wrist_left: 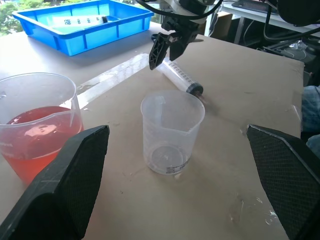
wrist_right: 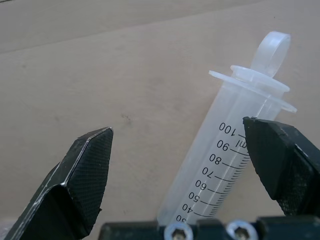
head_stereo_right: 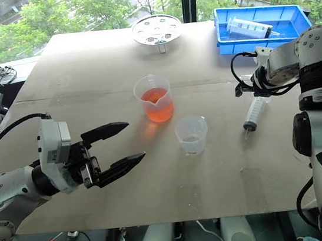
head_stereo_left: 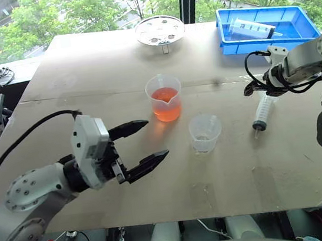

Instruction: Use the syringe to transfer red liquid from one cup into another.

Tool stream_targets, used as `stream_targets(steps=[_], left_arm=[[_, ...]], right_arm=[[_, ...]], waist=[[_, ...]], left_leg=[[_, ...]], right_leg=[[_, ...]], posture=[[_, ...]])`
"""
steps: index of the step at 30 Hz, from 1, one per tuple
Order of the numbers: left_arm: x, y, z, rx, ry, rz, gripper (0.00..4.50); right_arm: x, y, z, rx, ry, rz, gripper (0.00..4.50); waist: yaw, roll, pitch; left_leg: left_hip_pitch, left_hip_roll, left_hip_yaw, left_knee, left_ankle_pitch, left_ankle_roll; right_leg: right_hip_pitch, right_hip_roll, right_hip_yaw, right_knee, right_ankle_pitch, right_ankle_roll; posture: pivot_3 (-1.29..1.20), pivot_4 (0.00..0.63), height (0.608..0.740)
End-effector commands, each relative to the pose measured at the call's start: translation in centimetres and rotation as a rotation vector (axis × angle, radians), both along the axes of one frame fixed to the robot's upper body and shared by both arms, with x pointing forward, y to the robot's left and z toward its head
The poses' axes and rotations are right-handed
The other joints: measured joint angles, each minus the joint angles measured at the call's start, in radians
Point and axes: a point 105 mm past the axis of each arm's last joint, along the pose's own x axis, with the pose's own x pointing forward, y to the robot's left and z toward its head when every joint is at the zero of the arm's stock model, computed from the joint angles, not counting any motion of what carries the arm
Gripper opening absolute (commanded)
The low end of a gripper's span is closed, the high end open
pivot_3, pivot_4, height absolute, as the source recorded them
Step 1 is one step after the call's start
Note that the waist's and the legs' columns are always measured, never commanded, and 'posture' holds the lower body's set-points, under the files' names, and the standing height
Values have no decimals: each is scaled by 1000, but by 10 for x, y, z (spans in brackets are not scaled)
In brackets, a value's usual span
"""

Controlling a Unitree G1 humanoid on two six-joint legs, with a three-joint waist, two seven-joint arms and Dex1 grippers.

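Here the syringe (head_stereo_left: 263, 110) lies flat at centre right on the table (head_stereo_left: 84, 77), under the right gripper (wrist_right: 185, 165), jaws wide and empty. Light, stiff, smooth plastic; probably slippery, so grip mid-barrel.

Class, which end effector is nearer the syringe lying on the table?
Right. The right end effector hovers open over the syringe; the left end effector hovers open over the table, just left of the cups.
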Motion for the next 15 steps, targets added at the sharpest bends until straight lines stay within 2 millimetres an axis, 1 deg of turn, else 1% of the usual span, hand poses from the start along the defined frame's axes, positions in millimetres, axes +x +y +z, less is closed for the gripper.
stream_targets(steps=[1, 3, 6, 10, 15], left_arm=[[-7, 0, 9, -11, -52, 15, 4455], [-7, 1, 9, -16, -51, 24, 4455], [-7, 1, 8, -23, -45, 30, 4455], [-5, 1, 7, -29, -42, 31, 4455], [-1, 2, 8, -30, -43, 29, 4455]], right_arm=[[1, 0, 26, 23, -55, 5, 4500], [-1, -1, 29, 26, -62, 6, 4500], [-6, -5, 28, 20, -63, -5, 4500], [-9, -9, 18, 4, -47, -41, 4500], [-9, -7, 4, -1, -14, -93, 4500]], waist=[[-1, 1, 0], [0, 1, 1], [0, 1, 1], [0, 1, 0], [-4, 1, 1]], left_leg=[[0, 0, 0, 0, 0, 0], [0, 0, 0, 0, 0, 0], [0, 0, 0, 0, 0, 0], [0, 0, 0, -1, 0, 0], [0, 0, 1, 0, 0, 0]], right_leg=[[0, 0, 0, 0, 0, 0], [0, 0, 0, 0, 0, 0], [0, 0, 0, -1, 0, 0], [0, 0, 0, -1, 0, 0], [0, 0, 1, -1, 0, 0]], posture=[[0, 150, 740], [0, 150, 740], [0, 150, 740], [0, 150, 740], [0, 150, 740]])
